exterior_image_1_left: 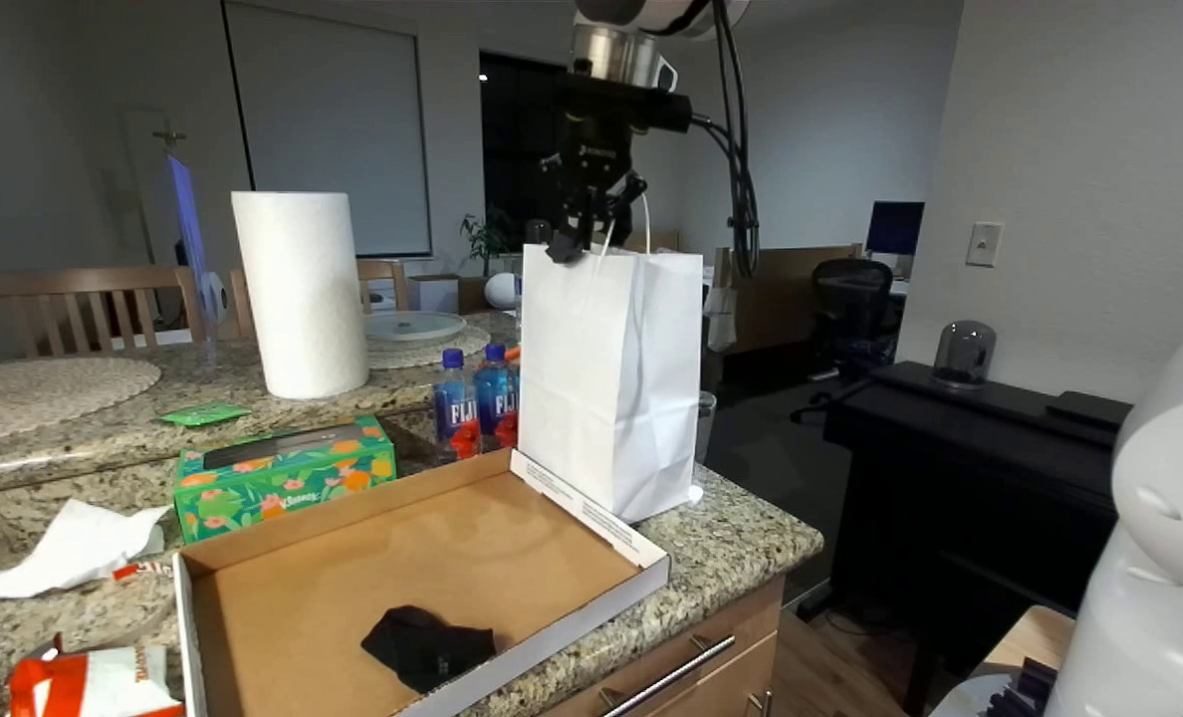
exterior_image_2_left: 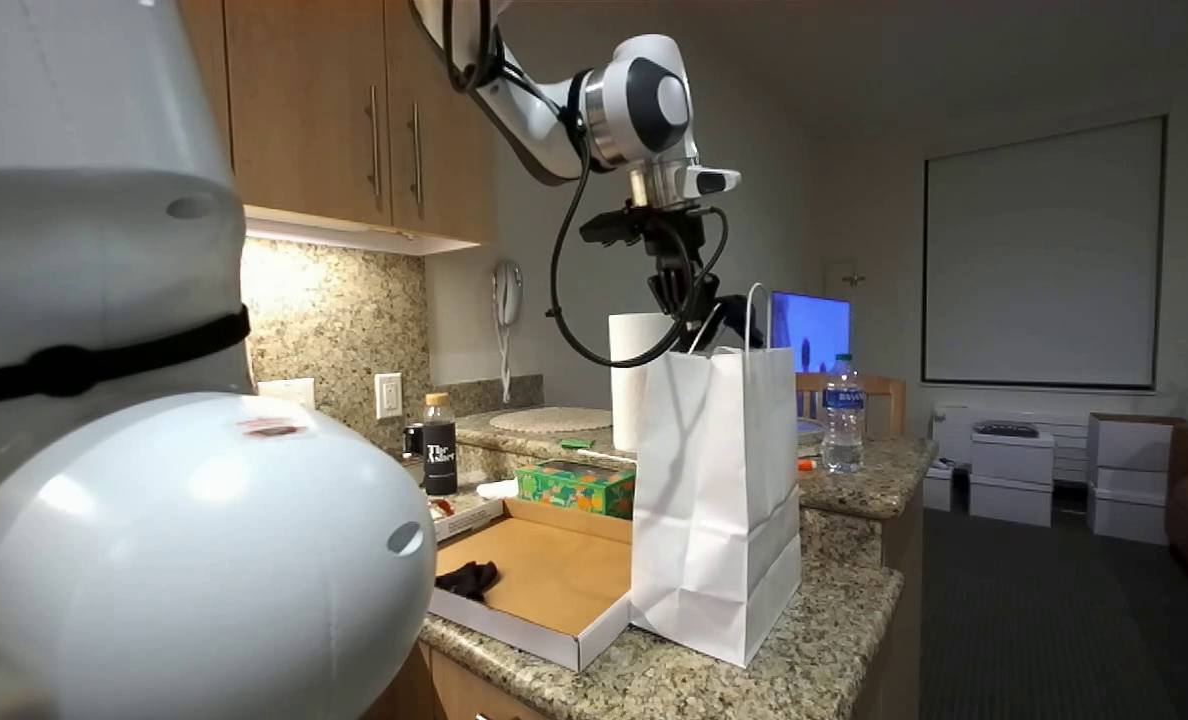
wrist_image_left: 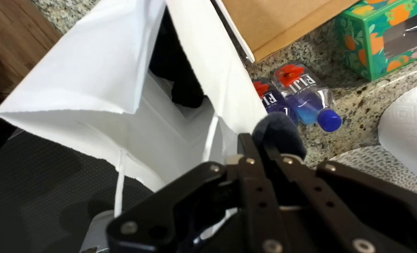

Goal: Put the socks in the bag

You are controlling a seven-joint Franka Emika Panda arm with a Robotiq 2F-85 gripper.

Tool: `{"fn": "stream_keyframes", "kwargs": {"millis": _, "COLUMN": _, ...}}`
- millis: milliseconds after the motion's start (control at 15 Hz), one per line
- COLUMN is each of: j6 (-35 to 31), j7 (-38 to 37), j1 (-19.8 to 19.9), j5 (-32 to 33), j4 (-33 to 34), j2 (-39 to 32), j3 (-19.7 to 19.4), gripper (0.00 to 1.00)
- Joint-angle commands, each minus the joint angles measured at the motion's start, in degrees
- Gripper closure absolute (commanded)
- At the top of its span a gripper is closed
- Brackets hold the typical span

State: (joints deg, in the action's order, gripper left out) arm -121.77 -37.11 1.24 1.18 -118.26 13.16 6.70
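A white paper bag with rope handles stands upright beside the cardboard tray; it also shows in an exterior view. In the wrist view, the bag's opening shows dark cloth inside, probably a sock. My gripper is at the bag's top rim, also in an exterior view. In the wrist view, the gripper's fingers are shut on a dark sock, which hangs at the rim on the bottle side. Another black sock lies in the tray, also in an exterior view.
Two Fiji bottles stand beside the bag. A green tissue box and paper towel roll stand behind the tray. A red-and-white packet and white tissue lie left of the tray. The counter's edge is near the bag.
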Motion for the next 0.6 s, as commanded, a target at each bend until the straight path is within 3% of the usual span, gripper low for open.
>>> {"fn": "stream_keyframes", "kwargs": {"millis": 0, "j6": -1.30, "j7": -2.10, "j1": -0.09, "j5": 1.20, "j4": -2.14, "j2": 2.76, "j3": 0.24, "gripper": 0.92}}
{"fn": "stream_keyframes", "kwargs": {"millis": 533, "j6": -1.86, "j7": 2.99, "j1": -0.53, "j5": -6.33, "j4": -2.40, "j2": 9.44, "j3": -2.38, "gripper": 0.93}}
